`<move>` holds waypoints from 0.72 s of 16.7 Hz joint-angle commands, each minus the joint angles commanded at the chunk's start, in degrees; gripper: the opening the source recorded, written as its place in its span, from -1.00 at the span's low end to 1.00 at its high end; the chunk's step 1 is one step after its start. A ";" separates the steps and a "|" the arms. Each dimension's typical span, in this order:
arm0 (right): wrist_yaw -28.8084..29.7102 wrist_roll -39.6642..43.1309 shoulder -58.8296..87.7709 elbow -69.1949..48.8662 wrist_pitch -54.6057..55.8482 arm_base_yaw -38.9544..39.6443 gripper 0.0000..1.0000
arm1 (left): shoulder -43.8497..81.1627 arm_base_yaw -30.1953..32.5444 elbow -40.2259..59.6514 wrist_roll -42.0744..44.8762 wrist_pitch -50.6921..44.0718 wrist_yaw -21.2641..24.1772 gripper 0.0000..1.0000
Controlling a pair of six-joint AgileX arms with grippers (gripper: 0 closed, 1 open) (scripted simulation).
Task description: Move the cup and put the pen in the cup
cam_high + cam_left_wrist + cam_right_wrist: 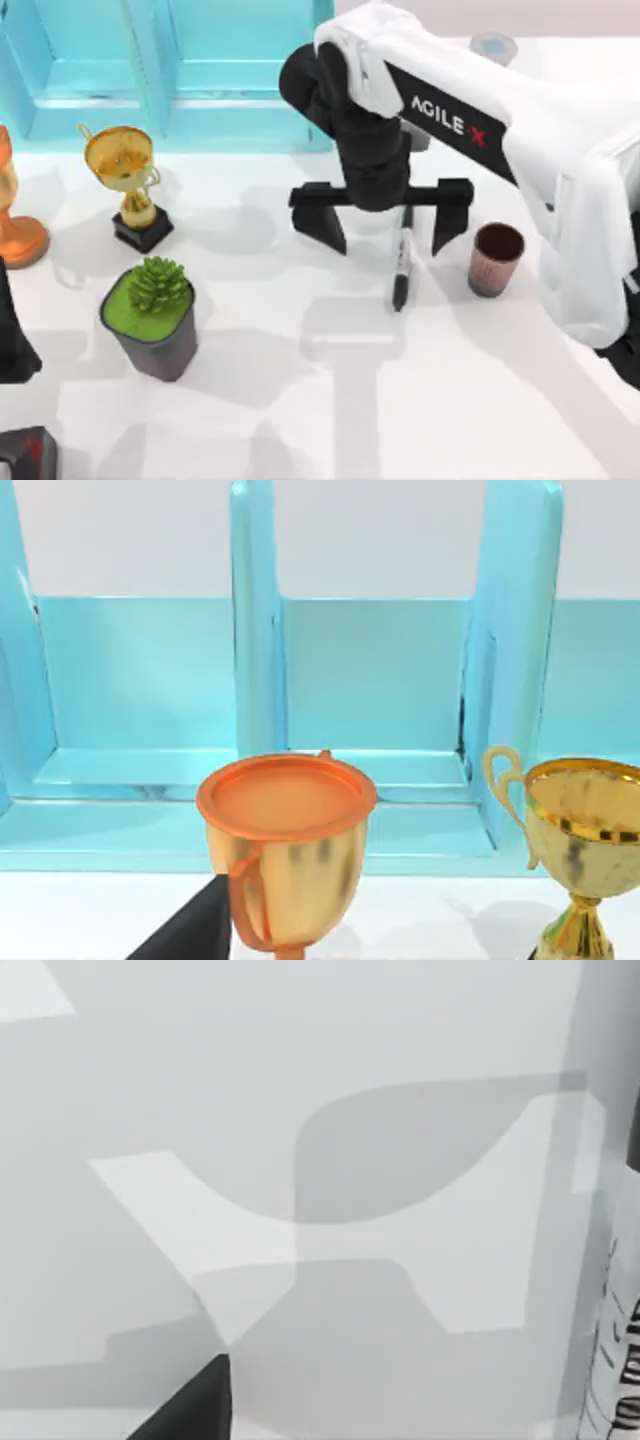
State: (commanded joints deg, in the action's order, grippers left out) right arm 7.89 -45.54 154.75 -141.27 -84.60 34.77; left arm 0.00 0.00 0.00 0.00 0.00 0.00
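The black pen [402, 262] with its white band lies flat on the white table, near the middle. My right gripper [388, 248] hangs over it, open wide, with one finger on each side of the pen and not touching it. In the right wrist view the pen's labelled barrel [615, 1360] runs along the picture's edge, and one black fingertip [190, 1410] shows. The copper-brown cup [496, 258] stands upright just right of the right finger. My left gripper [14, 345] is parked at the table's left edge, open, with one fingertip [190, 935] showing.
A dark pot with a green succulent [152, 310] stands left of centre. Behind it is a gold trophy [125, 180] on a black base. An orange trophy [12, 225] sits at the far left. A blue shelf unit [170, 70] lines the back.
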 joint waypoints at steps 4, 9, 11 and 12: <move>0.01 0.46 -2.65 8.32 5.71 -0.44 1.00 | 0.00 0.00 0.00 0.00 0.00 0.00 1.00; 0.05 1.00 -5.01 15.90 11.00 -0.96 1.00 | 0.00 0.00 0.00 0.00 0.00 0.00 1.00; 0.07 1.15 -5.56 17.67 12.24 -1.10 1.00 | 0.00 0.00 0.00 0.00 0.00 0.00 1.00; 0.07 1.20 -5.72 18.19 12.61 -1.15 1.00 | 0.00 0.00 0.00 0.00 0.00 0.00 1.00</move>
State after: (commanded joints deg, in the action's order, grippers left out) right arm 7.96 -44.35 149.02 -123.08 -71.99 33.62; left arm 0.00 0.00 0.00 0.00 0.00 0.00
